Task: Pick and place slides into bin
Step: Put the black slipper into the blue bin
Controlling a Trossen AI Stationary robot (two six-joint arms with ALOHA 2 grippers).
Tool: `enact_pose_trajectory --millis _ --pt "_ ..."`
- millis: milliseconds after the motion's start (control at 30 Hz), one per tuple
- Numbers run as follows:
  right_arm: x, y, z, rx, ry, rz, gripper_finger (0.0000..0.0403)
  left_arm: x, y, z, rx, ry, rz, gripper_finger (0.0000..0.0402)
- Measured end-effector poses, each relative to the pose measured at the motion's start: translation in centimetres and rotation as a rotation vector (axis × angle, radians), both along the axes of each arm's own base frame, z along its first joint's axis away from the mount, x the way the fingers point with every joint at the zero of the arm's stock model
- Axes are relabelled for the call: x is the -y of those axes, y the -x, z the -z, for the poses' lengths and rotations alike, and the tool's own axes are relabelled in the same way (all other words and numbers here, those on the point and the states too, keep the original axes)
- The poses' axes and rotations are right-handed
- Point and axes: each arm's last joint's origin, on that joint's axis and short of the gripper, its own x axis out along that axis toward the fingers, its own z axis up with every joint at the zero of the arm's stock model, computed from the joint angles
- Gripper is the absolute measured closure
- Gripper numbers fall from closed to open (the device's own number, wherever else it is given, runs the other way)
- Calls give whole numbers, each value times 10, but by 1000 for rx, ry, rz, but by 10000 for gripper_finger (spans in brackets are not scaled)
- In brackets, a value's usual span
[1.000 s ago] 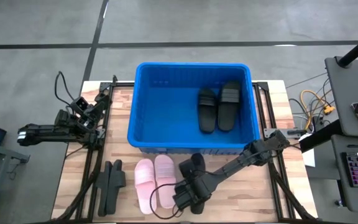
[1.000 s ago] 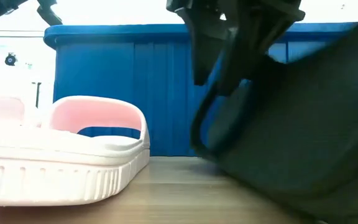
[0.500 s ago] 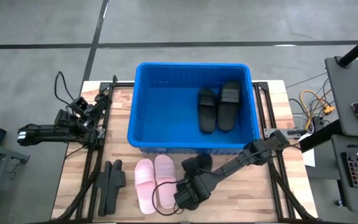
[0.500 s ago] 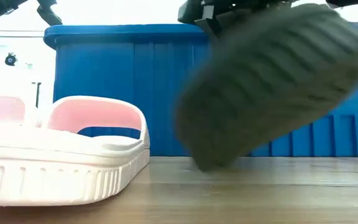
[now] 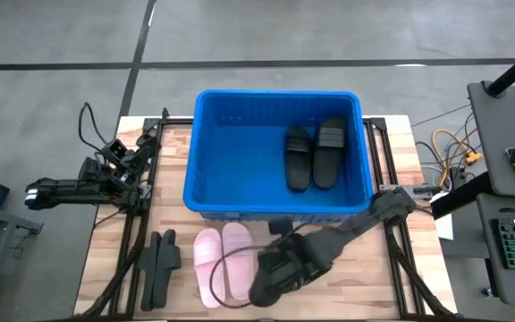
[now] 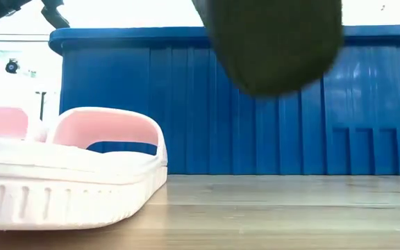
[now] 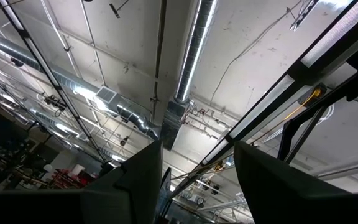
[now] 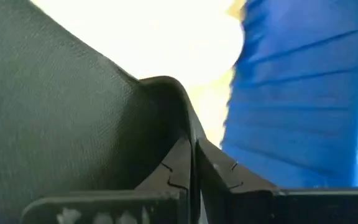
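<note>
Right gripper (image 8: pixel 194 163) clamps black slide (image 6: pixel 273 42); no writing legible.

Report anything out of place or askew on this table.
Nothing looks damaged or spilled. One black slide hangs tilted off the table, pinched by its strap in the right gripper, in front of the bin. That fits a pick in progress.

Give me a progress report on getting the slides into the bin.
Done: two black slides lie inside the blue bin. In hand: the right gripper is shut on a black slide, lifted clear of the table in front of the bin. Left: the pink pair and another black pair lie on the table. The left gripper waits at the table's left edge.
</note>
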Motion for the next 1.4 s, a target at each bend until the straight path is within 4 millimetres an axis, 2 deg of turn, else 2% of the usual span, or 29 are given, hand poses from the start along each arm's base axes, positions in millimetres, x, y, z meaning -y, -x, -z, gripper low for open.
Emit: enact_pose_trajectory --millis 200,300,467,600,800,933,1133,1400 --pt "41 23 -84 375 -80 165 394 0 0 0 -4 0 0 218" --pt "71 36 -115 482 -114 232 394 0 0 0 -5 0 0 218" --pt "131 50 -144 541 -119 322 394 0 0 0 -5 2 -1 218" --pt "180 54 -155 515 -91 238 394 0 0 0 -5 6 -6 218" --pt "237 55 -156 424 68 57 394 -1 -1 1 -6 22 -23 218" --pt "271 55 -146 343 110 -38 394 -1 0 0 -3 22 -23 218" --pt "313 53 -119 216 157 -96 394 -1 -1 1 -17 1 -44 218" --pt "343 41 -68 105 238 -204 394 -1 -2 2 -40 -17 -63 218"
